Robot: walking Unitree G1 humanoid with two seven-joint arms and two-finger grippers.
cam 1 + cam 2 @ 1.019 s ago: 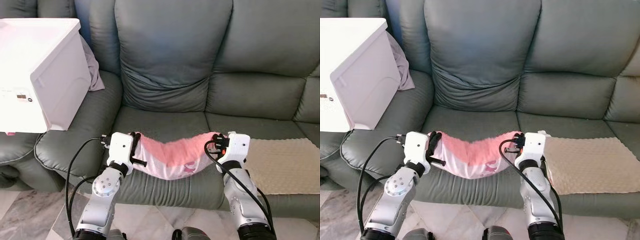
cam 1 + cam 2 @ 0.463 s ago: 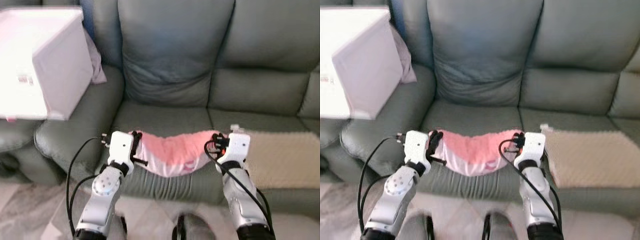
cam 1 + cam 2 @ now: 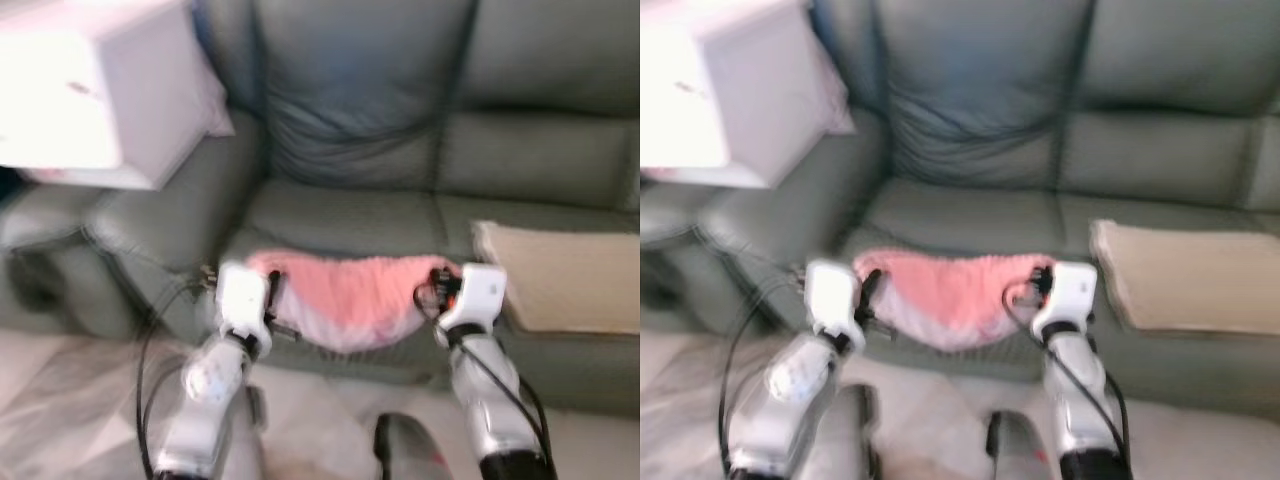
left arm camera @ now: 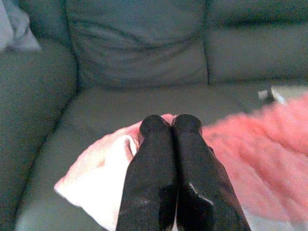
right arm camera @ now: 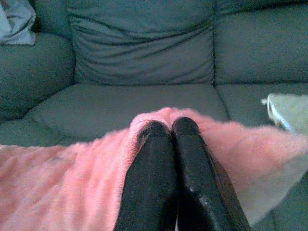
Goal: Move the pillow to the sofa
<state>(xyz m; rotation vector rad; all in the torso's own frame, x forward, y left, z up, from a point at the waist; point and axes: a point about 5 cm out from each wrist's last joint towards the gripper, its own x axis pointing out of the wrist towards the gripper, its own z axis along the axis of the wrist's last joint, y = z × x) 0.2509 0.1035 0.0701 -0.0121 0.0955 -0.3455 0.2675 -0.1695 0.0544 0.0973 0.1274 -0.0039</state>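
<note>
Pillow (image 3: 345, 297) pinched between left gripper (image 4: 170, 126) and right gripper (image 5: 168, 128), before sofa (image 3: 400, 150).

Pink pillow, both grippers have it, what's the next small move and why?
Probably carry it forward and lower it: the pink pillow sags between the left gripper and right gripper, both shut on its ends, at the sofa seat's front edge.

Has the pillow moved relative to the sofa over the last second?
Cannot tell. The pillow hangs between the left gripper and right gripper at the sofa seat's front edge; the blurred view itself shifted.
</note>
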